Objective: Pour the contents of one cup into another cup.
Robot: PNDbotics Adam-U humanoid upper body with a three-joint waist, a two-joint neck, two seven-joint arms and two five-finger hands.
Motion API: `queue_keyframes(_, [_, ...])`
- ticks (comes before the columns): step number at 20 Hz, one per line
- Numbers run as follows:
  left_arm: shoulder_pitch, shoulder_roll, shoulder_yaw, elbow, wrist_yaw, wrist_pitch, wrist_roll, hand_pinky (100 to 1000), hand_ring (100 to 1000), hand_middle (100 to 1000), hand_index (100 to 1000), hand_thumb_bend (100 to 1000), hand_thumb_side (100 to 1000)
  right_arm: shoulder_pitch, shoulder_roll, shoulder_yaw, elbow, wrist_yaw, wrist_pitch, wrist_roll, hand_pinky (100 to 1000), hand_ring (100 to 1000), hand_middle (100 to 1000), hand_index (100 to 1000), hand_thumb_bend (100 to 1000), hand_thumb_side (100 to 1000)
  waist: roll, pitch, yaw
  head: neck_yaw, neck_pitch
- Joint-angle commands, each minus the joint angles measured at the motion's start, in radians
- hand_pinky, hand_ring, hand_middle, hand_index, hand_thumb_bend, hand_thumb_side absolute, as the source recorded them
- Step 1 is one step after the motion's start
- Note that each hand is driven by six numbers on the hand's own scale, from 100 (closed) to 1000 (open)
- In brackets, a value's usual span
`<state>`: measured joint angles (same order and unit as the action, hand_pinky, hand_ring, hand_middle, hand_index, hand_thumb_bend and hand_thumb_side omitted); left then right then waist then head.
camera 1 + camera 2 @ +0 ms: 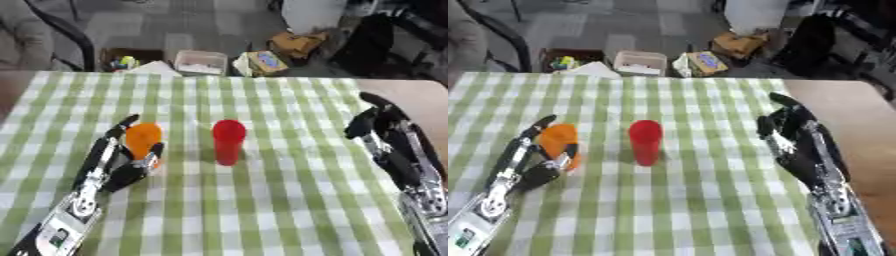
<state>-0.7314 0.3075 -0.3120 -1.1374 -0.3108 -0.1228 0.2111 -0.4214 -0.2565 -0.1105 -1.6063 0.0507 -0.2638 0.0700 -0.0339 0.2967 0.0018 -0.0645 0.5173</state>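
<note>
The left hand (122, 160) is at about 8 o'clock on the green checked table (289, 200). Its fingers and thumb wrap around the orange cup (143, 138). The red cup (228, 141) stands upright in the middle, just beside the orange one. At 3 o'clock the right hand (794, 142) is open, holding nothing.

On the table (289, 210) I see two cups side by side, one cup (143, 140) at the left standing within my left hand (122, 162), the other cup (228, 141) just right of it near centre, and my right hand (794, 142) well apart at the right edge.
</note>
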Motion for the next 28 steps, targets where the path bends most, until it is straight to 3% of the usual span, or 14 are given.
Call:
queue_keyframes(1, [-0.019,0.022,-0.006,-0.005,-0.017,0.0,-0.011,508,1000,655,969,329,545,-0.011,-0.009,-0.003,-0.015,-0.008,0.0,0.001,512,534,494,879,354,574,0.0,-0.02,0.002,-0.004,-0.012])
queue_keyframes(8, [-0.021,0.023,-0.011,0.001,-0.048,-0.007,-0.019,503,1000,644,969,319,529,-0.011,-0.009,-0.003,-0.013,-0.007,0.001,0.0,512,534,494,878,334,582,-0.002,-0.021,0.006,-0.008,-0.013])
queue_keyframes(16, [-0.024,0.019,-0.013,0.009,-0.048,-0.02,-0.015,373,887,552,968,108,438,-0.014,-0.01,-0.003,-0.011,-0.009,0.0,-0.002,511,533,493,876,311,592,-0.008,-0.022,0.012,-0.009,-0.016])
queue_keyframes(23, [-0.018,0.02,-0.012,0.002,-0.007,-0.034,-0.006,309,833,520,964,100,398,-0.014,-0.01,-0.003,-0.008,-0.008,0.001,-0.004,510,532,492,874,302,595,-0.012,-0.025,0.017,-0.012,-0.017])
queue_keyframes(28, [-0.004,0.033,-0.011,-0.061,0.05,-0.035,0.019,262,794,483,958,100,397,-0.015,-0.011,-0.003,-0.004,-0.006,0.002,-0.005,510,532,492,875,311,590,-0.013,-0.028,0.023,-0.015,-0.017])
